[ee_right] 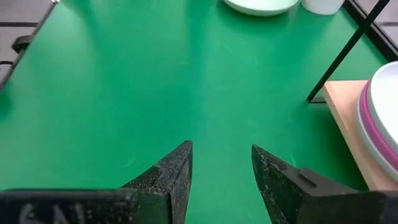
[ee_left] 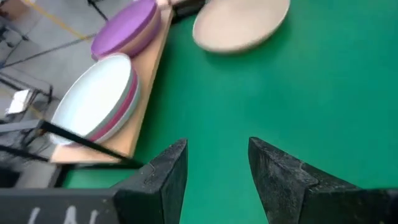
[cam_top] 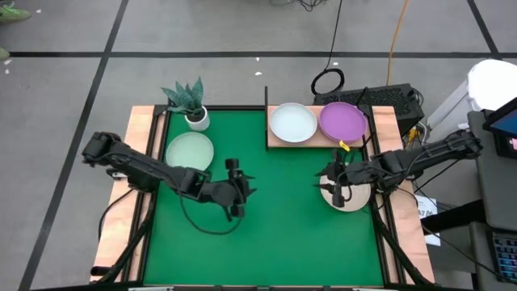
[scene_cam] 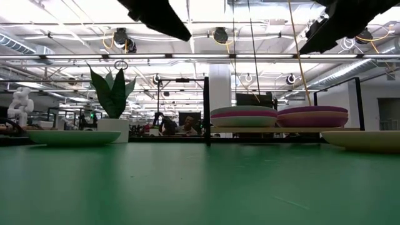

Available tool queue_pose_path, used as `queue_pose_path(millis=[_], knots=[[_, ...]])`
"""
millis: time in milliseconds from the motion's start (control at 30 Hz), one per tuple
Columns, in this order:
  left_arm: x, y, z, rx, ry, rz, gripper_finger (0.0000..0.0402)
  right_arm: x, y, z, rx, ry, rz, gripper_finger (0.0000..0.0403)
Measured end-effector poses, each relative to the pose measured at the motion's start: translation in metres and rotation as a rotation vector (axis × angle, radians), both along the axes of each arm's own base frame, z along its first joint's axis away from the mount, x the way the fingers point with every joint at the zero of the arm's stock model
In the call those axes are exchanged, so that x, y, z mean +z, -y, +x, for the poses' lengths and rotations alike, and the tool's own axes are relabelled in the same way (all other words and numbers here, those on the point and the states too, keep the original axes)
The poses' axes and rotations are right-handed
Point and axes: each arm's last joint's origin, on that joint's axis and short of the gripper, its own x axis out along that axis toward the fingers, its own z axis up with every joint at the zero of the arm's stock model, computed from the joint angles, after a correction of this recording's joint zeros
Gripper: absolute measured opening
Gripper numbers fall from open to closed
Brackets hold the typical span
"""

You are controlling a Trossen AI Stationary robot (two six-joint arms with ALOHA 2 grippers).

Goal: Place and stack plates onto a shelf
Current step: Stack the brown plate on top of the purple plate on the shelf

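The wooden shelf (cam_top: 279, 139) lies at the mat's far right and bears two stacks of plates. One stack has a pale plate (cam_top: 292, 123) on top with a pink one under it (ee_left: 121, 112). The other has a purple plate (cam_top: 342, 121) on top. A pale mint plate (cam_top: 190, 151) rests flat on the mat at the far left. A beige plate (cam_top: 349, 197) rests at the mat's right edge. My left gripper (cam_top: 242, 187) hangs open and empty over the mat's middle, as its wrist view (ee_left: 217, 149) shows. My right gripper (cam_top: 333, 184) is open and empty (ee_right: 222, 152) above the beige plate's left part.
A small white pot with a green plant (cam_top: 194, 113) stands at the mat's far left, beside the mint plate. A thin black upright post (cam_top: 266, 113) stands at the shelf's left end. Bare green mat (cam_top: 275, 234) lies between and in front of the two arms.
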Motion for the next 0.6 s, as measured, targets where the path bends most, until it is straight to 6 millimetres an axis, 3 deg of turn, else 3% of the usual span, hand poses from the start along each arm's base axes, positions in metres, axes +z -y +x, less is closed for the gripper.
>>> queue_pose_path(millis=[233,600], knots=[[-0.016,0.008,-0.026,-0.015,0.044,-0.063,0.0174,-0.013,-0.004,0.011,-0.067,-0.073,0.037,0.0146],[-0.021,0.029,-0.034,-0.029,0.078,-0.160,0.0174,-0.031,-0.034,0.002,-0.092,-0.233,0.180,0.0146]])
